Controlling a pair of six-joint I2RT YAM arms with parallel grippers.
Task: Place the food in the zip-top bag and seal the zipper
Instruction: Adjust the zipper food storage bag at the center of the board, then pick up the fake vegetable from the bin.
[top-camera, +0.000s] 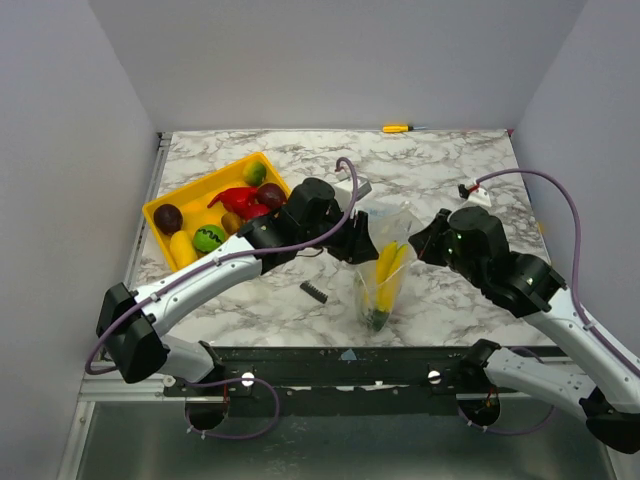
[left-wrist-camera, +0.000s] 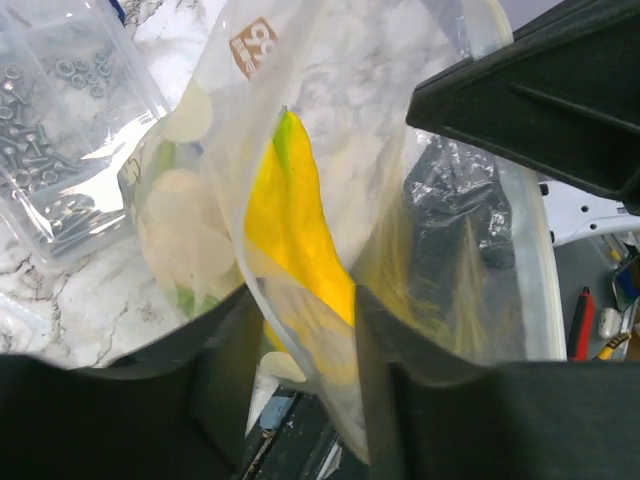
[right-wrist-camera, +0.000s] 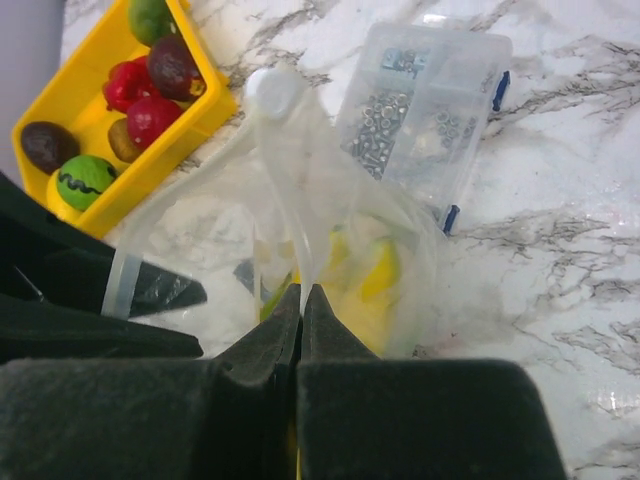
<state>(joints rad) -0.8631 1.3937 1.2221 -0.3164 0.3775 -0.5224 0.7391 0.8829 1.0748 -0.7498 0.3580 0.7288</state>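
The clear zip-top bag (top-camera: 385, 270) stands upright mid-table with yellow food (top-camera: 388, 262) and a green piece (top-camera: 378, 318) inside. My right gripper (right-wrist-camera: 301, 293) is shut on the bag's rim strip, the zipper (right-wrist-camera: 300, 200), and holds it up; it also shows in the top view (top-camera: 420, 238). My left gripper (left-wrist-camera: 308, 305) is open and straddles the bag's wall, with the yellow piece (left-wrist-camera: 290, 220) in the gap; in the top view (top-camera: 362, 245) it is at the bag's left. Pale round prints show on the film. More food lies in the yellow tray (top-camera: 195, 193).
A clear lidded box of screws (right-wrist-camera: 420, 90) sits just behind the bag. A small black spring-like part (top-camera: 314, 291) lies left of the bag. A yellow-handled screwdriver (top-camera: 397, 128) lies at the far edge. A white connector (top-camera: 472, 192) is mounted on my right arm.
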